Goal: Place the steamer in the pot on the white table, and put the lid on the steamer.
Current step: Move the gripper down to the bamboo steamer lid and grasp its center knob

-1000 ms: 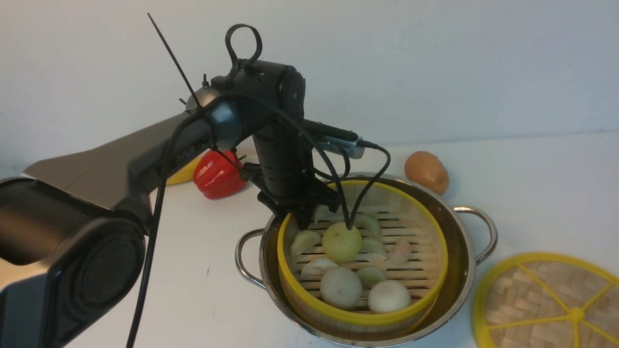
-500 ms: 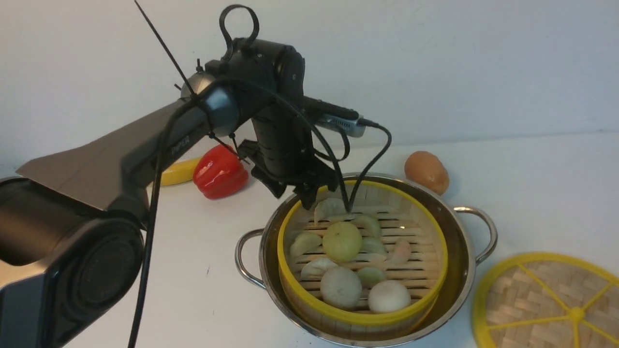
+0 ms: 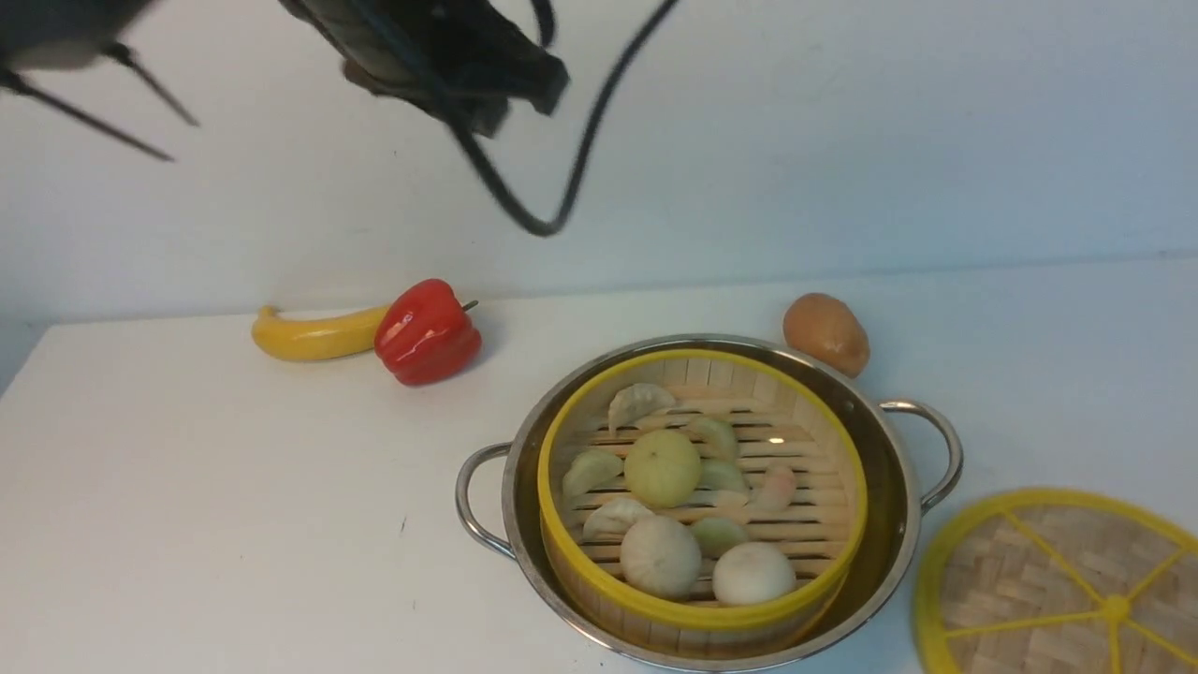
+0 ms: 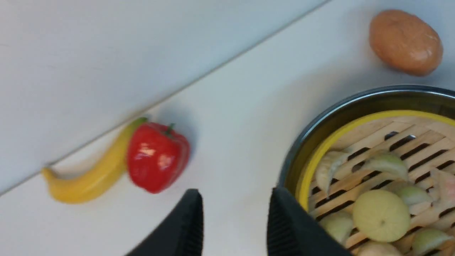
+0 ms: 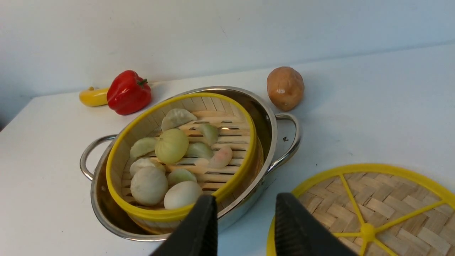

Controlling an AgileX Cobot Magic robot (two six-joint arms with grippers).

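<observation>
At far left on the white table (image 3: pixel 215 487), we see a yellow banana (image 3: pixel 314 335) touching a red bell pepper (image 3: pixel 426 332) near the back wall. High above them the left arm (image 3: pixel 440 56) is a dark blur with a looping cable. Its wrist view shows the left gripper (image 4: pixel 234 227) with jaws partly apart and nothing between them, over bare table beside the pot's rim.

At centre, the stainless-steel pot (image 3: pixel 894 440) stands on the table with the steamer (image 3: pixel 702 616) sitting inside it, dumplings and buns on its slatted floor, closer to the pot's left handle than its right. A brown potato (image 3: pixel 825 332) lies just behind the pot.

At right, the lid (image 3: pixel 1048 571) lies flat on the table, apart from the pot. We see the right gripper (image 5: pixel 245 227) with jaws spread and empty, poised between pot and lid.
</observation>
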